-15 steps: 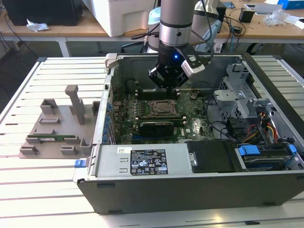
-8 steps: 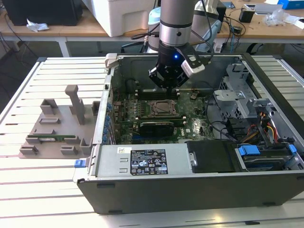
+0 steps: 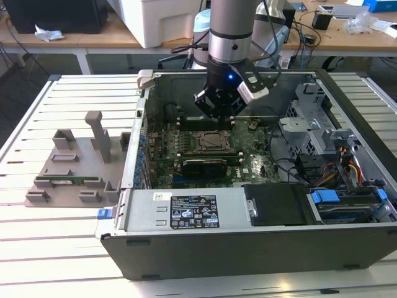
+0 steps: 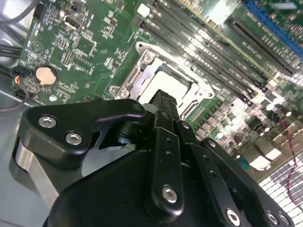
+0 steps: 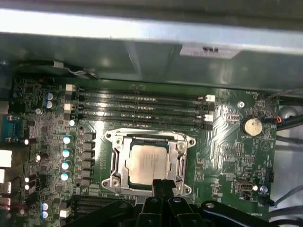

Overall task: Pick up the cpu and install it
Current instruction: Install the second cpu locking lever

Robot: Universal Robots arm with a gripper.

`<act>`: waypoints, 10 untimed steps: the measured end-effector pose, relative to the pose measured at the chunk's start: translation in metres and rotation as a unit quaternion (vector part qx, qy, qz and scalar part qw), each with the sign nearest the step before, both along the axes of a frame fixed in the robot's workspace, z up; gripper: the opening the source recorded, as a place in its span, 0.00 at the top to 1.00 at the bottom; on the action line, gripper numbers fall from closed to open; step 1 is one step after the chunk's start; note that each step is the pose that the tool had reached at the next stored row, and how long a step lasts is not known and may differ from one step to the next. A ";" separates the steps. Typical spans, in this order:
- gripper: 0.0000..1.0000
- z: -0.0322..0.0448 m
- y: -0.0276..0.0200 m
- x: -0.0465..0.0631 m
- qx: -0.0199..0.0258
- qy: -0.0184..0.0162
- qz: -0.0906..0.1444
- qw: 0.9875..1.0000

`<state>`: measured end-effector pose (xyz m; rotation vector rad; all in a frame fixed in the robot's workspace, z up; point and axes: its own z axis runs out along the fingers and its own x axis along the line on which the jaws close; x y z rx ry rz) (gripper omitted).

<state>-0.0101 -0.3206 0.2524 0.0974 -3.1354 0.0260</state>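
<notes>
Exterior view: end effector tips are lost against the dark board, but the socket with the cpu in it can be made out just below them. In both wrist views the fingers cover the near edge of the socket; in the second wrist view much of the cpu is hidden behind the black linkage.

End effector: fingers pressed together, nothing pinched, tips just above the socket's near edge. No contact visible w/ the chip.

Cpu sits flat in the socket, pale top up, right below and just ahead of the tips.

Room: memory slots run beyond the socket, near it; case wall farther past them. Coin cell well off to one side. Case stands open-topped on the slatted bench; grey fixture lies outside it, well apart.
</notes>
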 end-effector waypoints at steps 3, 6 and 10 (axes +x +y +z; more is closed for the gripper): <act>0.89 -0.0001 -0.0069 0.000 0.004 0.000 0.000 1.000; 0.89 -0.0001 -0.0167 0.000 0.012 0.000 0.000 1.000; 0.89 -0.0003 -0.0295 0.000 0.031 0.000 0.000 1.000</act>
